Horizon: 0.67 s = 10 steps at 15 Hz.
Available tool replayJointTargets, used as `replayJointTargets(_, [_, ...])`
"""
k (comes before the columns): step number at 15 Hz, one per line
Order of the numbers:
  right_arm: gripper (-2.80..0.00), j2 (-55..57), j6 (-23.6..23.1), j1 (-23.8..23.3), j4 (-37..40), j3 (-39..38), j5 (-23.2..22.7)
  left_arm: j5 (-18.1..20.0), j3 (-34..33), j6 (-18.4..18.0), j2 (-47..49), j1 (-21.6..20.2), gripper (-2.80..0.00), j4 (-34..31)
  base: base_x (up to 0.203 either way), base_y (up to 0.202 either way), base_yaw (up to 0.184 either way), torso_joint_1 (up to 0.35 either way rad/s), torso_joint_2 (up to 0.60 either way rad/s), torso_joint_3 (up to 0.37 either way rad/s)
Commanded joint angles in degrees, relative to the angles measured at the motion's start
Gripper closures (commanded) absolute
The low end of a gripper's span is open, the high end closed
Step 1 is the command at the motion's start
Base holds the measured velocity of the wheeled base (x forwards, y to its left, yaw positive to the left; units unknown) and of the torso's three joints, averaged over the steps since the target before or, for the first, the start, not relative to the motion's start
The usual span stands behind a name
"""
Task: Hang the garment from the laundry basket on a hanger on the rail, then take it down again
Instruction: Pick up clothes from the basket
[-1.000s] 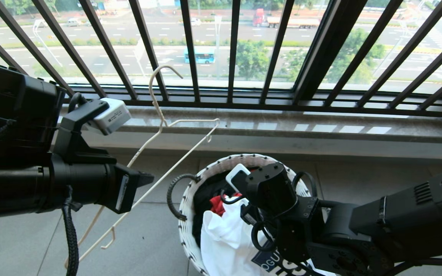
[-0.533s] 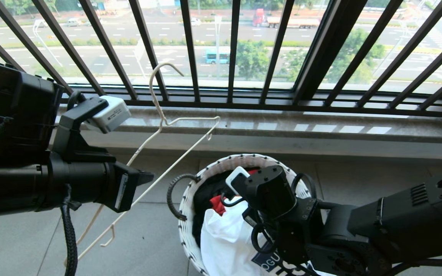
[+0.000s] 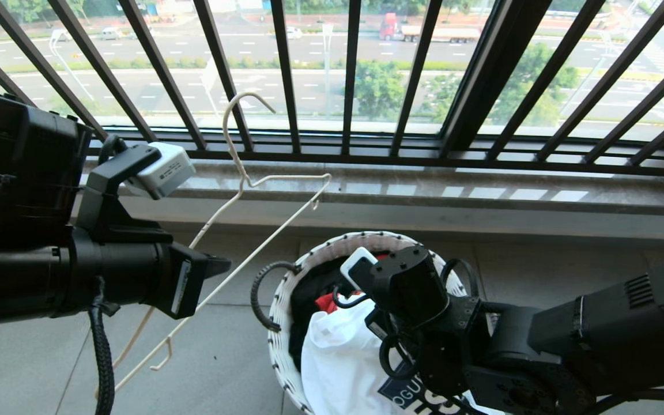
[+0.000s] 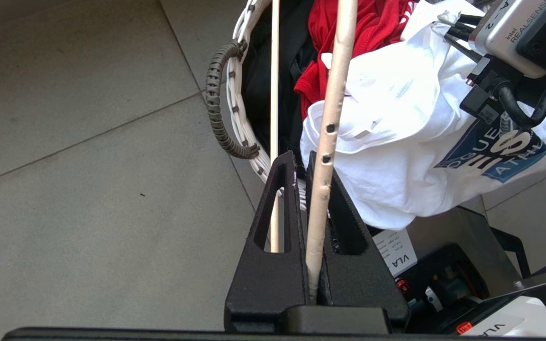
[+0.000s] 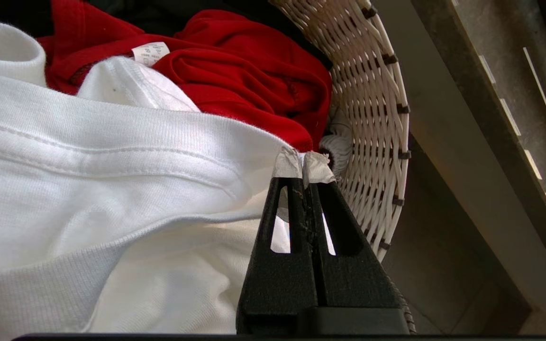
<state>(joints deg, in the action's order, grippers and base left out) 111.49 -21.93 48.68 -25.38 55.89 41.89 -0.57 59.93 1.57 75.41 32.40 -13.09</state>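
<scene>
Right gripper [image 5: 305, 163] now closed since a second ago, left gripper [image 4: 301, 163] at frame left clamped on cream hanger [image 3: 240, 173], white T-shirt [image 3: 338, 363] in laundry basket [image 3: 279, 323] lower centre, its collar edge pinched by right gripper.

hanger [image 4: 324, 156] in left end effector [image 4: 307, 184]

"intel realsense" on wrist camera [image 4: 514, 28]
</scene>
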Motion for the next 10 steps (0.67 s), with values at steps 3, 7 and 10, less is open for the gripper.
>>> replayJointTargets(3, [0.0, -3.3, 0.1, 0.4, -0.2, 0.1, 0.2, -0.1, -0.2, 0.2, -0.5, -0.1, 0.0, -0.2, 0.0, 0.0, 0.0, 0.0, 0.0, 0.0])
replayJointTargets(7, [0.0, -5.8, 0.0, 1.1, 0.1, 0.5, -0.6, -0.2, -0.3, 0.3, -0.3, -0.1, 0.0, -0.2, 0.0, 0.0, 0.0, 0.0, 0.0, 0.0])
replayJointTargets(10, [0.0, -2.2, 2.2, 0.0, 4.5, 3.5, -1.7, -0.7, -0.3, 0.3, -0.1, -0.1, 0.0, -0.4, 0.0, 0.0, 0.0, 0.0, 0.0, 0.0])
